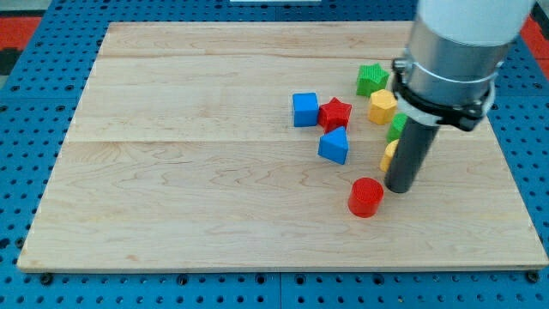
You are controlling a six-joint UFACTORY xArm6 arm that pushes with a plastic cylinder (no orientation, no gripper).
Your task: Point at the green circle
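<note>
The green circle (396,126) shows only as a green sliver at the view's right, mostly hidden behind my rod. My tip (400,189) rests on the board just below it, right of the red cylinder (365,196). A yellow block (389,155) peeks out at the rod's left edge, between the green sliver and my tip.
A green star (371,79) and a yellow hexagon (383,106) lie above the green circle. A blue cube (304,109), a red star (334,113) and a blue triangular block (334,146) cluster left of them. The wooden board (171,172) ends near the view's right.
</note>
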